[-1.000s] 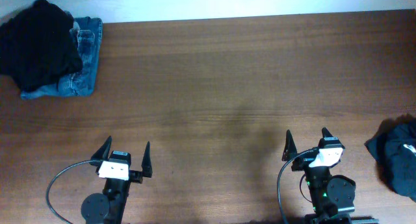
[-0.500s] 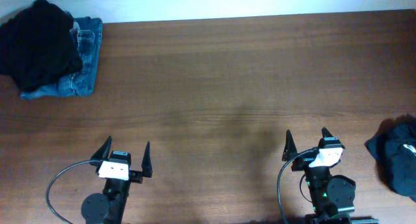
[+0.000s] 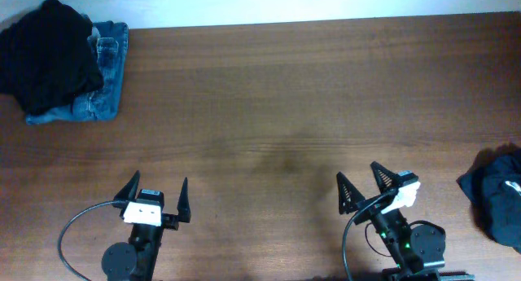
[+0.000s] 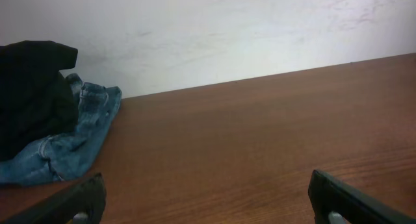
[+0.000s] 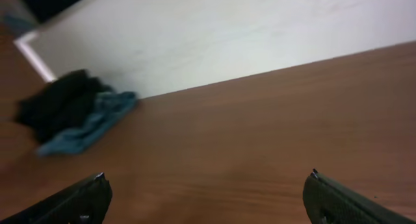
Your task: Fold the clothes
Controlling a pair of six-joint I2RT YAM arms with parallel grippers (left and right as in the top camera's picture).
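Observation:
A very dark, crumpled garment with a pale label lies at the table's right edge, cut off by the frame. A second black crumpled garment lies on blue jeans in the far left corner; it also shows in the left wrist view and, blurred, in the right wrist view. My left gripper stands open near the front edge, over bare wood. My right gripper is open too, angled toward the far left, well apart from the garment at the right edge.
The brown wooden table stretches between the two piles. A white wall runs behind its far edge. The jeans spread out from under the black cloth. Black cables loop beside both arm bases at the front.
My right gripper has swung to the left and now points toward the far left corner. The left arm and both garments have not moved.

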